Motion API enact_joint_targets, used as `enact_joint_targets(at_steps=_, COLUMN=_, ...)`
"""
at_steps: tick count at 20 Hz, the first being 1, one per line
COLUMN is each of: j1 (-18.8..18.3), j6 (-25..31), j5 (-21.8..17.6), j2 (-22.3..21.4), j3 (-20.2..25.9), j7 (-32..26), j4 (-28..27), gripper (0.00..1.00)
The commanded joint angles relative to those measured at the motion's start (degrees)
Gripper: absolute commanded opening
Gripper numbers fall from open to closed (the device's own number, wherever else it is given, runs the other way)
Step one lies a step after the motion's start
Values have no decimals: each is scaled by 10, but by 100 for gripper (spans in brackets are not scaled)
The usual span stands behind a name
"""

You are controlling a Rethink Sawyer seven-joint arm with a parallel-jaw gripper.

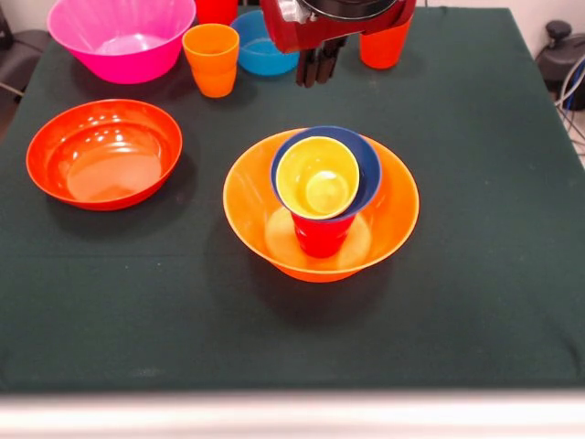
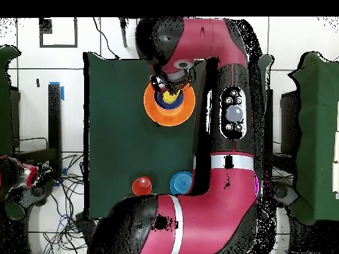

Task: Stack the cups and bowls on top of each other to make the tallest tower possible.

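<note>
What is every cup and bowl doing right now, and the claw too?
Big orange bowl: upright, base of the tower.
Red cup: standing inside the big orange bowl.
Dark blue bowl: resting on the red cup, tilted.
Yellow cup: sitting in the dark blue bowl.
Orange-red bowl: alone, empty.
Pink bowl: alone, empty.
Orange cup: upright, alone.
Light blue bowl: upright, unstacked.
Claw: raised, holding nothing.

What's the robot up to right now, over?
Gripper empty above table. Tower four pieces high, yellow cup on top. Nothing in the way.
</note>
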Motion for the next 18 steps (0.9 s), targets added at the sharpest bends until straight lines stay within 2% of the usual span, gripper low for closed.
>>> enact_joint_targets(at_steps=1, j1=1, j6=-14, j5=-13, j2=3, j3=29, j7=-85, j4=16, gripper=0)
enact_joint_targets(at_steps=3, j1=-3, j6=-35, j5=-9, j2=3, j3=32, j7=-83, j4=19, gripper=0)
enact_joint_targets(at_steps=6, j1=-6, j6=-44, j5=-16, j2=39, j3=45, j7=-78, j4=-35, gripper=0)
enact_joint_targets(at_steps=11, j1=-1, j6=-13, j5=-35, j2=87, j3=65, j7=-95, j4=-126, gripper=0)
enact_joint_targets(at_steps=18, j1=6, j6=16, j5=-48, j2=115, j3=78, j7=-108, j4=-191, gripper=0)
